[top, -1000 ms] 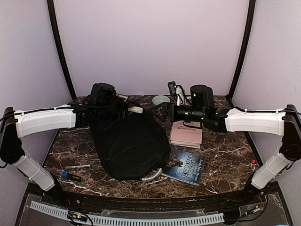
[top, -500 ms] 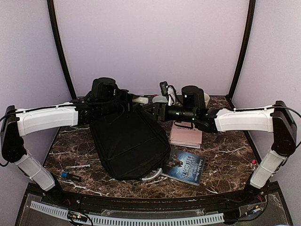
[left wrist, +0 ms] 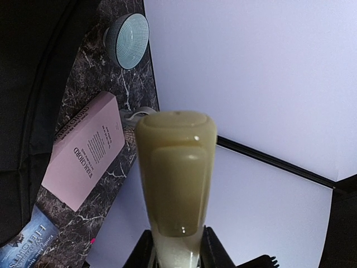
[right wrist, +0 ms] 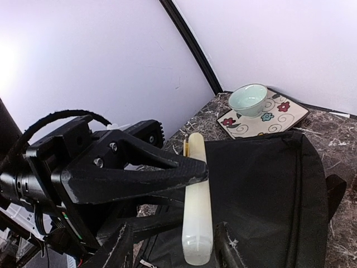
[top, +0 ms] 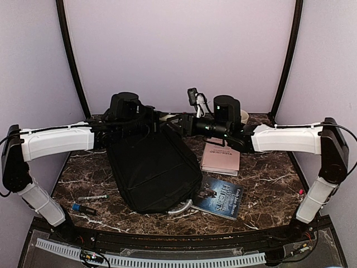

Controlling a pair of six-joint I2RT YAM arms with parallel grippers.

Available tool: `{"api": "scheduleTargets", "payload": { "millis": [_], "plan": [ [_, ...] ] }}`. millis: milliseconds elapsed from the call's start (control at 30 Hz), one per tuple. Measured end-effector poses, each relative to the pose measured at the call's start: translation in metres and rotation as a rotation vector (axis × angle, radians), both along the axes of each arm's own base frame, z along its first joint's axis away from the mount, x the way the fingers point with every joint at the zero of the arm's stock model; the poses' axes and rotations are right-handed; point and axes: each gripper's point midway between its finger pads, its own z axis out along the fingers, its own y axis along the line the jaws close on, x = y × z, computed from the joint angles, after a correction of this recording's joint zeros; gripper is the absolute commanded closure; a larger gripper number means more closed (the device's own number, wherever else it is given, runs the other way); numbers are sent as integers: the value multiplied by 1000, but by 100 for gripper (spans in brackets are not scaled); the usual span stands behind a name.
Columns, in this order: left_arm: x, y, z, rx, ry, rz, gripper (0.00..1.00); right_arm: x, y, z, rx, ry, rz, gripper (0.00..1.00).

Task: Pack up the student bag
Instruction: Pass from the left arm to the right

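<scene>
The student bag is a big flat black backpack lying mid-table, with a grey-white curved handle at its near end. My left gripper is shut on a loose cream-white piece above the bag's far end and holds it raised. My right gripper is open right beside it. In the right wrist view its fingers straddle the free end of that cream piece, with the left gripper's black fingers clamped on it further along. The bag's black fabric lies below.
A pink book and a blue book lie right of the bag. Two pens lie at the near left. A pale bowl stands at the back. Another bowl sits on a floral plate behind the bag.
My right gripper has moved left from above the pink book to the cream piece. My left gripper has shifted slightly right and up with that piece.
</scene>
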Motion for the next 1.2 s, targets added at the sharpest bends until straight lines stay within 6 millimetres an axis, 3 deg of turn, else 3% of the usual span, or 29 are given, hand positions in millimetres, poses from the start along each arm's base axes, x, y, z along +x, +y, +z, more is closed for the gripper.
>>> {"api": "scheduleTargets", "payload": {
  "millis": [133, 333, 567, 633, 767, 833, 1033, 1200],
  "plan": [
    [-1, -1, 0, 0, 0, -4, 100, 2, 1, 5, 5, -17, -3, 58],
    [-3, -3, 0, 2, -1, -7, 100, 7, 1, -1, -8, -17, -19, 84],
    [-3, -3, -1, 14, -1, -8, 99, 10, 0, -4, -25, -37, -25, 99],
    [-4, -2, 0, 26, 3, -7, 90, 10, 0, -4, -25, -40, -23, 100],
    [-5, -1, 1, 72, -1, -11, 58, 9, 0, -5, -31, -40, -16, 100],
    [-7, 1, -1, 122, -3, -25, 47, 8, 1, -8, -46, -36, -12, 100],
    [-19, 17, -15, 368, 0, -101, 38, 11, -15, -23, -143, -28, -51, 100],
    [-33, 40, -23, 669, -65, -236, 39, 15, -58, -18, -187, -46, -140, 100]
  ]
}}
